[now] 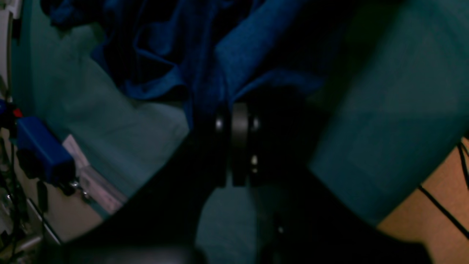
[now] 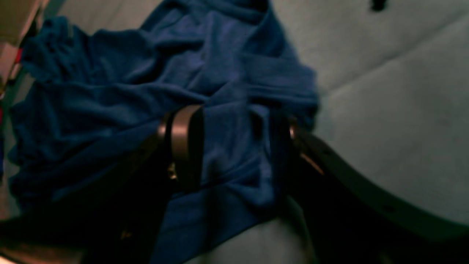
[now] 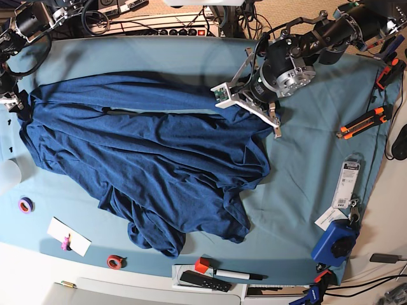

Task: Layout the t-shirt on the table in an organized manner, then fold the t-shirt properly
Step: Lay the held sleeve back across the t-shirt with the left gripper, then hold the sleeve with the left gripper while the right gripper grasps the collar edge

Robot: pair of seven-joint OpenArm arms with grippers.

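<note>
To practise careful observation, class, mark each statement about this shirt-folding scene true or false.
1. The t-shirt is already neatly folded. False: it lies spread out and rumpled on the table.
2. The right gripper has its jaws apart, with shirt fabric between them. True.
3. The left gripper is wide open, far from the shirt. False: it is shut, pinching the shirt's edge.
4. A blue box sits at the lower right of the base view. True.
5. The table cover is red. False: it is light teal.
</note>
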